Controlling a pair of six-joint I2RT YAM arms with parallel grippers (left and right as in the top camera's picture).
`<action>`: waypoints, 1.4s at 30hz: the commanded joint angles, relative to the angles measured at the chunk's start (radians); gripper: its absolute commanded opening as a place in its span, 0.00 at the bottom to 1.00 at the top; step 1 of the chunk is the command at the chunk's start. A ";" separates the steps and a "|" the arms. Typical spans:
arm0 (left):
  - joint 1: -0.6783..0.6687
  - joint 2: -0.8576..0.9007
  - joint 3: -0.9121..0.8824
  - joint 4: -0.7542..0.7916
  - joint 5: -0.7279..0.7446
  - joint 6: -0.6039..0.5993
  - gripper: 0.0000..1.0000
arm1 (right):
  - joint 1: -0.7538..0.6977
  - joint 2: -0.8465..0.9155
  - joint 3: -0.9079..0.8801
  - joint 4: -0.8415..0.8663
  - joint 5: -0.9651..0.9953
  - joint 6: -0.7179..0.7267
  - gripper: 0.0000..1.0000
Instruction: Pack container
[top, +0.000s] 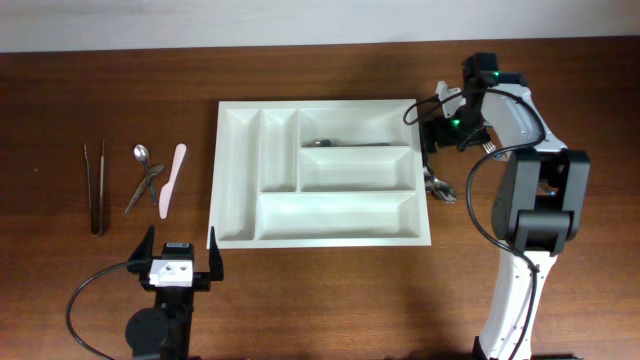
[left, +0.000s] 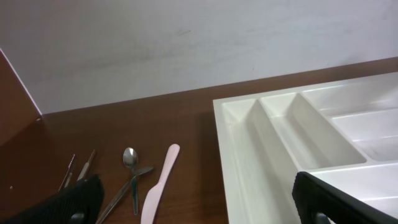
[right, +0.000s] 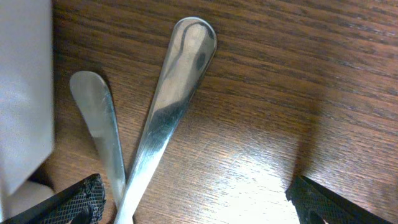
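Note:
A white cutlery tray (top: 240, 190) with several compartments lies mid-table; one metal piece (top: 345, 144) lies in its upper right compartment. My right gripper (top: 438, 135) is open, low over the table just right of the tray, above two metal cutlery handles (right: 168, 106), which also show in the overhead view (top: 440, 187). My left gripper (top: 180, 260) is open and empty at the front left, below the tray's corner. In the left wrist view the tray (left: 298, 124) is on the right, and a spoon (left: 129, 158) and a pink knife (left: 158, 183) lie ahead.
Left of the tray lie long tweezers or chopsticks (top: 96, 185), a spoon crossed with another metal utensil (top: 146, 175) and a pink plastic knife (top: 172, 180). The right arm's base (top: 437, 359) stands at the right side. The tray edge (right: 25, 87) shows left in the right wrist view.

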 joint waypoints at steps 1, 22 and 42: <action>0.005 -0.008 -0.004 -0.003 0.014 0.009 0.99 | 0.038 0.248 -0.101 0.013 -0.060 0.011 0.96; 0.005 -0.008 -0.004 -0.003 0.014 0.010 0.99 | 0.036 0.248 -0.101 0.010 0.061 0.018 0.86; 0.005 -0.008 -0.004 -0.003 0.014 0.010 0.99 | -0.155 0.248 -0.101 -0.022 0.084 0.020 0.86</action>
